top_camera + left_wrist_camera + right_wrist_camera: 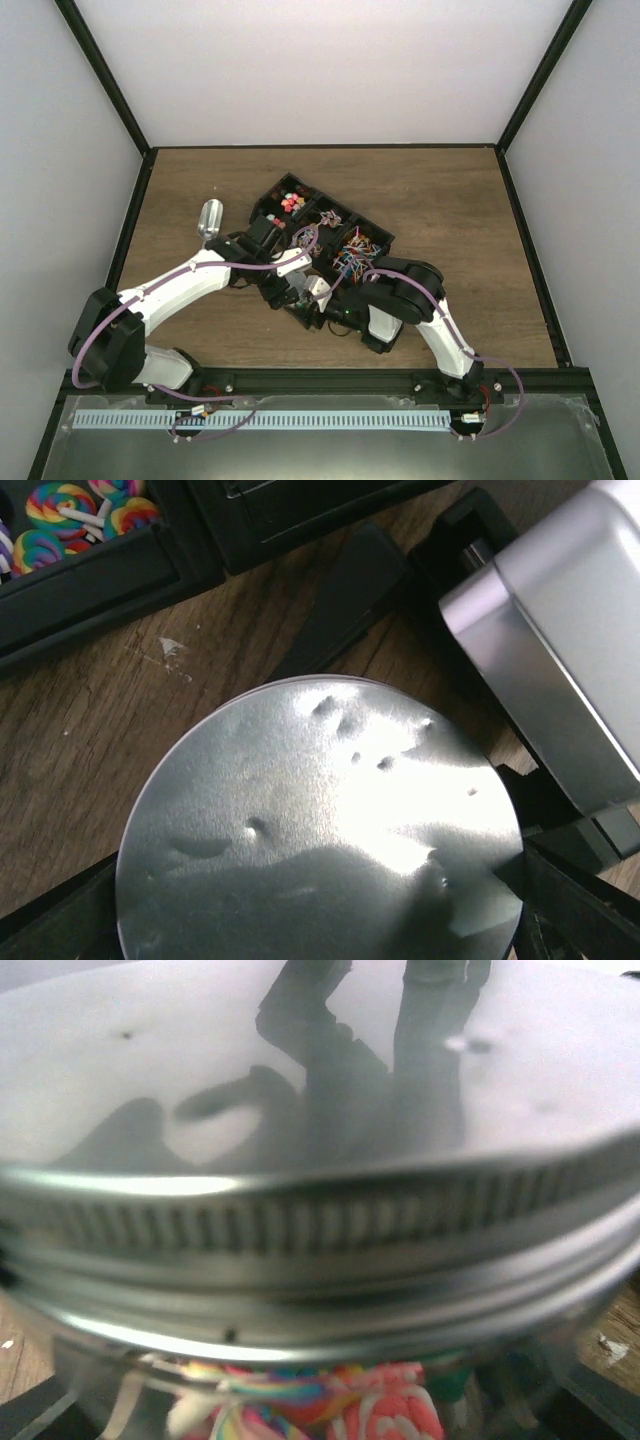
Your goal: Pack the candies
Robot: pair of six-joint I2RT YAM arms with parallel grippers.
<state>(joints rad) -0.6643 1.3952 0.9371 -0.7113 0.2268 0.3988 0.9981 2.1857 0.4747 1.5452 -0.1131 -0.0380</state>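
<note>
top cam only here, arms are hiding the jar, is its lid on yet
observer: yes, the right wrist view shows the silver ridged metal lid sitting on the clear round jar
operator: anything inside it
observer: bright pink and rainbow-striped candies show through the glass just under the lid
operator: lid look ok
observer: the left wrist view shows several small dents in its flat top
</note>
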